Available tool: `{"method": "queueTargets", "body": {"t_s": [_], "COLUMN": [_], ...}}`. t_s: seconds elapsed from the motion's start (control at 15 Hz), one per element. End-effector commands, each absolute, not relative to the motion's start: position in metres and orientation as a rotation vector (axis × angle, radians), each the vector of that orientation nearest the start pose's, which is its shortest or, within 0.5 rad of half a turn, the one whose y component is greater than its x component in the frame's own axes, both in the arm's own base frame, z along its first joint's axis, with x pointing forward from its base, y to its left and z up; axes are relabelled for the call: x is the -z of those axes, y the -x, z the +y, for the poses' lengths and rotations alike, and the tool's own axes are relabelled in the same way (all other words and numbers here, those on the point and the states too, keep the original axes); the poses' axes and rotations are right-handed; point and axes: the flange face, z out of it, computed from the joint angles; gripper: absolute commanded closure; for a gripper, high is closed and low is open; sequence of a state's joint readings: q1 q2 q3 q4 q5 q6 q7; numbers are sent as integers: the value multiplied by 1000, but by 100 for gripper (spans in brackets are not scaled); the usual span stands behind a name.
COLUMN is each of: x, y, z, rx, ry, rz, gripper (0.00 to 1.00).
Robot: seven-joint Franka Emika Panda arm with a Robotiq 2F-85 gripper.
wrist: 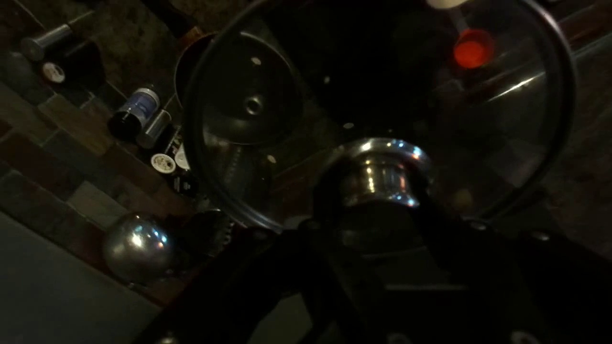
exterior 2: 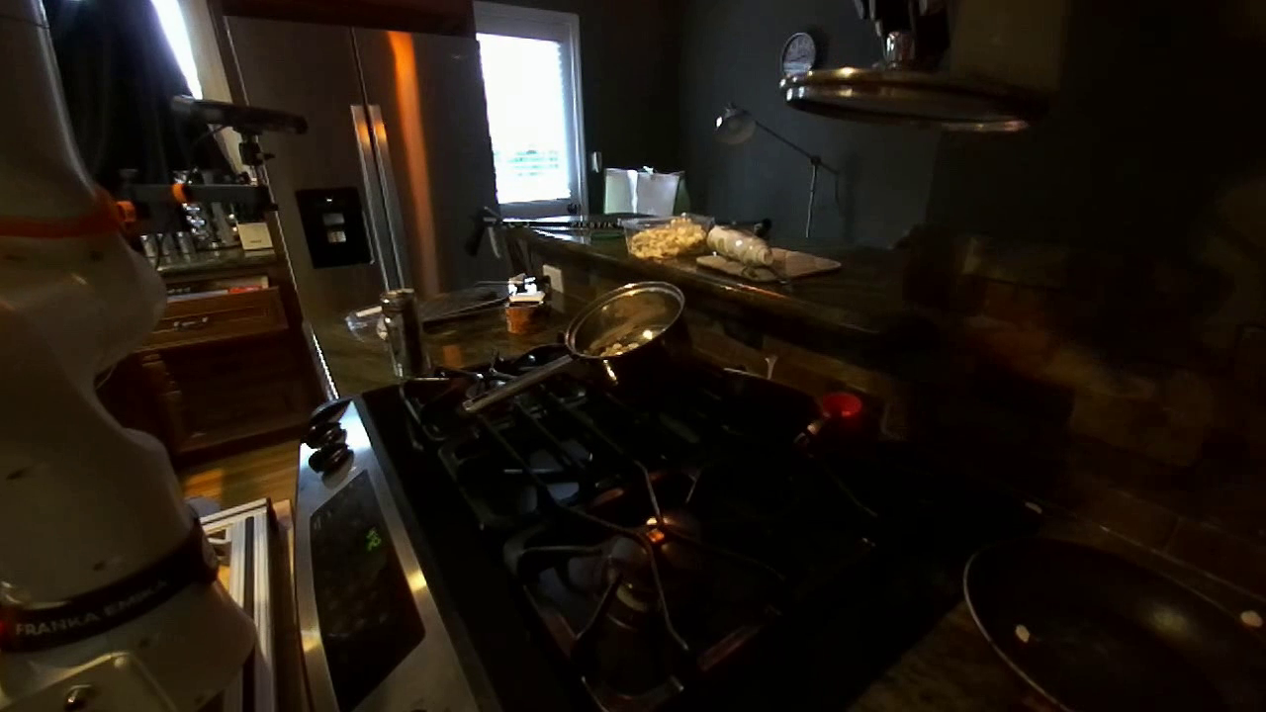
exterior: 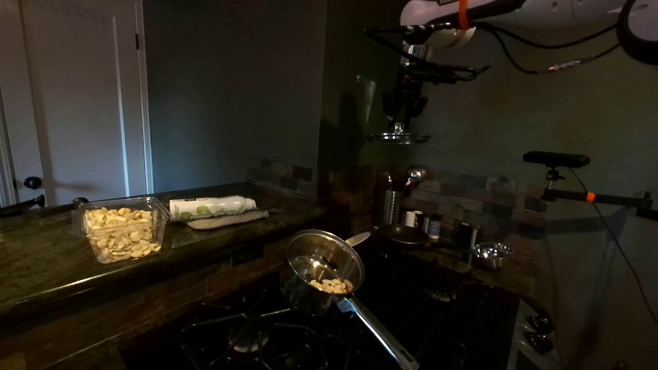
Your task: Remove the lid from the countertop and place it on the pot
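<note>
Glass lid [exterior: 399, 138] airborne, pincer [exterior: 399, 122] pinching its knob [wrist: 376, 180]: pickup looks done. Pot [exterior: 312, 268] uncovered; remaining: carry over, lower, release.

In the wrist view, the top edge crops the glass lid [wrist: 382, 95], while the gripper [wrist: 372, 191] hides the lower stretch of its rim. In an exterior view, the gripper is cut off just above the lid's knob [exterior 2: 898, 47], the frying pan [exterior 2: 1118, 633] runs out past the lower corner, and the base of the saucepan [exterior 2: 633, 311] is lost in shadow. The blue-labelled bottle [wrist: 136, 112] is too blurred to read (the wall clock [exterior 2: 798, 54], too small).
</note>
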State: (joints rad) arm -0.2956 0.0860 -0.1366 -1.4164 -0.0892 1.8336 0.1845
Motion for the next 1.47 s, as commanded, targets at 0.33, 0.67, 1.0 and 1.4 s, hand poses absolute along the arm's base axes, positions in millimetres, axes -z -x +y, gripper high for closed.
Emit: {"method": "queueTargets", "body": {"t_s": [0.33,0.67,1.0,1.4], "x": [-637,-616,-536,-484], "y": [-543,-542,-500,-493], "z": [-278,-287,-336,-364], "rx": [511,481,379,265], "ry": [3042,3043,2991,2915], "rz": [1106,1160,1377,1472], "gripper": [52,77,77,52]}}
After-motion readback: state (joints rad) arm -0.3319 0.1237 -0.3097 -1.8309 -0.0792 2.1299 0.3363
